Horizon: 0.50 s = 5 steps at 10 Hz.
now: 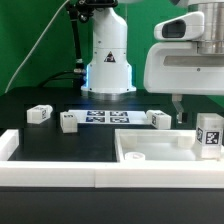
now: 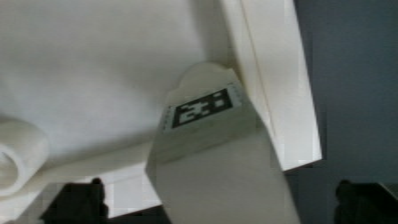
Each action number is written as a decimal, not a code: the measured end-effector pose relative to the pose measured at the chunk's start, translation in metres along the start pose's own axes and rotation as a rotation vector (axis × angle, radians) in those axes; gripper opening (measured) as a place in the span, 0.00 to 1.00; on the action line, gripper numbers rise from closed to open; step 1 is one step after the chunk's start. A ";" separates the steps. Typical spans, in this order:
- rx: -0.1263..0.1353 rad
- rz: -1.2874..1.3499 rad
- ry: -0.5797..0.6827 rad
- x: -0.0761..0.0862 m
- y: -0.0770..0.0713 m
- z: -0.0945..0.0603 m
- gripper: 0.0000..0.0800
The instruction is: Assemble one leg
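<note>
A white leg (image 1: pixel 210 133) with a black-and-white tag stands upright at the right end of the flat white panel (image 1: pixel 160 150). In the wrist view the leg (image 2: pixel 214 150) runs away from the camera along the panel's raised rim (image 2: pixel 267 80). My gripper (image 1: pixel 203 112) hangs over the leg. In the wrist view my gripper (image 2: pixel 222 200) has a dark finger (image 2: pixel 80 198) on each side of the leg, with a gap showing on both sides. It looks open. Three more legs lie on the table: one (image 1: pixel 40 113), a second (image 1: pixel 68 122) and a third (image 1: pixel 160 119).
The marker board (image 1: pixel 105 117) lies between the loose legs. The robot base (image 1: pixel 108 60) stands at the back. A white rail (image 1: pixel 60 172) runs along the front and up the exterior view's left. A round boss (image 1: pixel 135 157) rises from the panel.
</note>
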State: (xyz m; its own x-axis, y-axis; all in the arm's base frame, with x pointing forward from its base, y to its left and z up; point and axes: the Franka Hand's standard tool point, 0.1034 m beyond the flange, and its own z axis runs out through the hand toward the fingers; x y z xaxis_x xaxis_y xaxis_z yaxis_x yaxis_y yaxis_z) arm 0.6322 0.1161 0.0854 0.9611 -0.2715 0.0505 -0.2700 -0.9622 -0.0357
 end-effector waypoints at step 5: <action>-0.002 -0.273 0.000 0.000 0.003 0.001 0.70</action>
State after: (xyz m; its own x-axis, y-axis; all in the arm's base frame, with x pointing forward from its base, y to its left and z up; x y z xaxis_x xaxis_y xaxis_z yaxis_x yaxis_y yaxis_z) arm 0.6317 0.1127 0.0843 0.9983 -0.0018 0.0579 -0.0007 -0.9998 -0.0191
